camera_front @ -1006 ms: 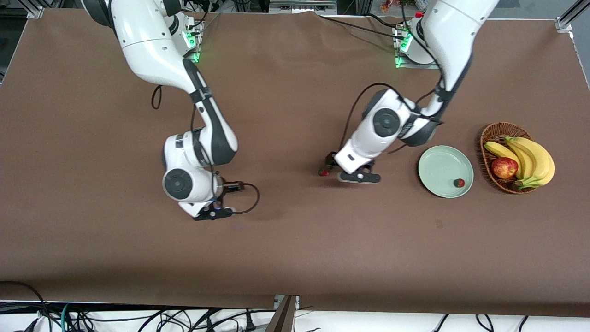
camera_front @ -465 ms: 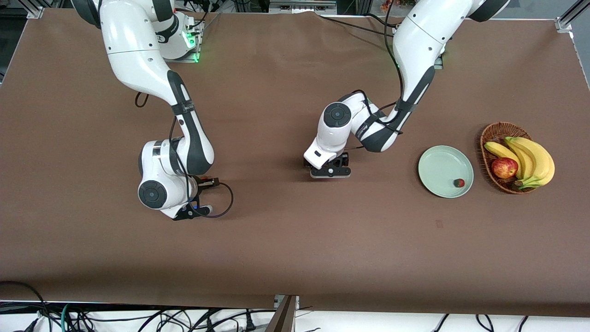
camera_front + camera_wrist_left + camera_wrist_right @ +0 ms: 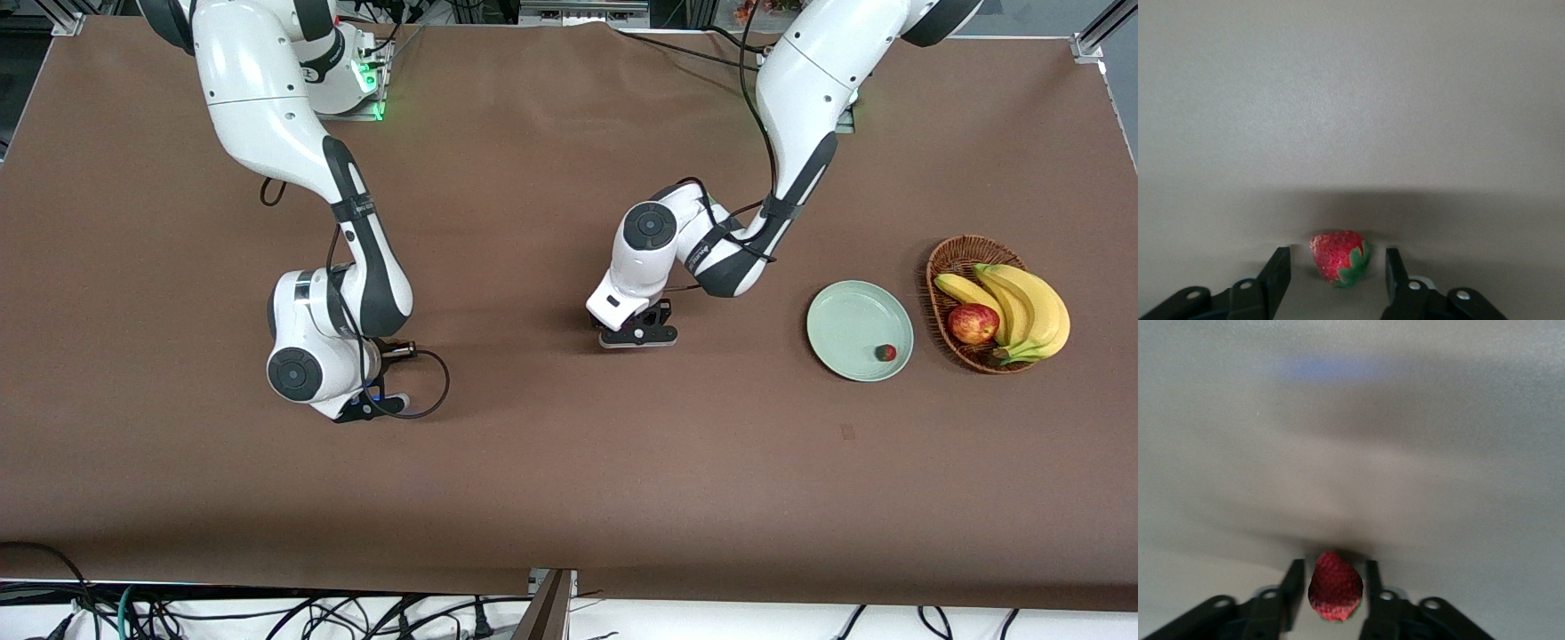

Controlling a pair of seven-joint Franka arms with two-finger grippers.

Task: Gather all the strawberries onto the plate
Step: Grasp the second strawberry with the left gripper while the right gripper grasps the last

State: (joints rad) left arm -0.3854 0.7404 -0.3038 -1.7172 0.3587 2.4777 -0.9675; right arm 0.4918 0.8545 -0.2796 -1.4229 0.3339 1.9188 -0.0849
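Strawberries: one point(image 3: 1338, 257) sits between the left gripper's point(image 3: 1335, 277) parted fingers, untouched; another point(image 3: 1335, 587) is between the right gripper's closing fingers; a third point(image 3: 885, 353) lies on the plate point(image 3: 845, 311).

A wicker basket point(image 3: 944, 256) holds bananas point(image 3: 1031, 307) and an apple point(image 3: 973, 323) — on the brown table point(image 3: 569, 462).

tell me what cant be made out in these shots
- Front view: the left gripper and right gripper cover the strawberries they reach for.
- Left wrist view: whether the fingers touch the strawberry.
- Right wrist view: table blurred; strawberry lifted or not.
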